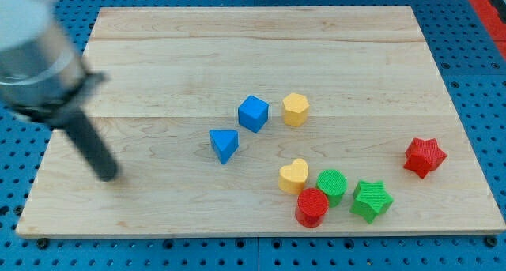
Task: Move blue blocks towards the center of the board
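Note:
A blue cube [253, 113] lies near the middle of the wooden board [158, 65]. A blue triangular block [224, 145] lies just below and left of it, a small gap between them. My tip [107, 176] rests on the board at the view's left, well to the left of the blue triangular block and apart from every block. The rod slants up to the left into the blurred arm.
A yellow hexagonal block [296, 109] sits right of the blue cube. A yellow heart [293, 176], green cylinder [331, 186], red cylinder [312, 207] and green star [371, 200] cluster at the view's bottom right. A red star [424, 157] lies near the right edge.

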You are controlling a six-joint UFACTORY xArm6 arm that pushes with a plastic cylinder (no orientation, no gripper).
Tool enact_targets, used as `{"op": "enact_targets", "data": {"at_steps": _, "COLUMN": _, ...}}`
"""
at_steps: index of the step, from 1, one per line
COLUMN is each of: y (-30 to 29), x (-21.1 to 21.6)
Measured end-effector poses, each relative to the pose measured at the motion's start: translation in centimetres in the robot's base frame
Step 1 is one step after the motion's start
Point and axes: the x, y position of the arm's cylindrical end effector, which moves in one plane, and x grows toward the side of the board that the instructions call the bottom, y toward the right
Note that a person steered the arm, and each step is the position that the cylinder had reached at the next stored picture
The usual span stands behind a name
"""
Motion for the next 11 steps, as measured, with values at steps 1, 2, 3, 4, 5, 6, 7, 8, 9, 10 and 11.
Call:
{"op": "enact_targets", "data": {"at_steps": 1, "y": 1.8, "x": -0.3}}
{"op": "enact_targets", "data": {"at_steps": 2, "y": 6.4, "x": -0.9}}
{"op": "enact_targets", "data": {"at_steps": 3, "y": 7.5, "x": -1.3}}
{"op": "enact_targets", "data": {"at_steps": 4, "y": 8.9, "x": -3.4}}
{"op": "enact_targets", "data": {"at_steps": 5, "y": 10.2, "x": -5.6}}
{"op": "enact_targets", "data": {"at_steps": 6, "y": 9.2, "x": -5.4}}
{"op": "enact_targets", "data": {"at_steps": 7, "y": 10.1, "x": -4.6}}
{"op": "enact_targets", "data": {"at_steps": 8, "y": 11.7, "x": -0.2}}
{"op": "enact_targets", "data": {"at_steps": 9, "y": 11.8, "x": -0.1}}
{"op": "enact_targets", "data": {"at_steps": 10, "y": 11.5, "x": -7.5}}
{"op": "enact_targets", "data": {"at_steps": 11, "y": 13.2, "x": -10.4}}
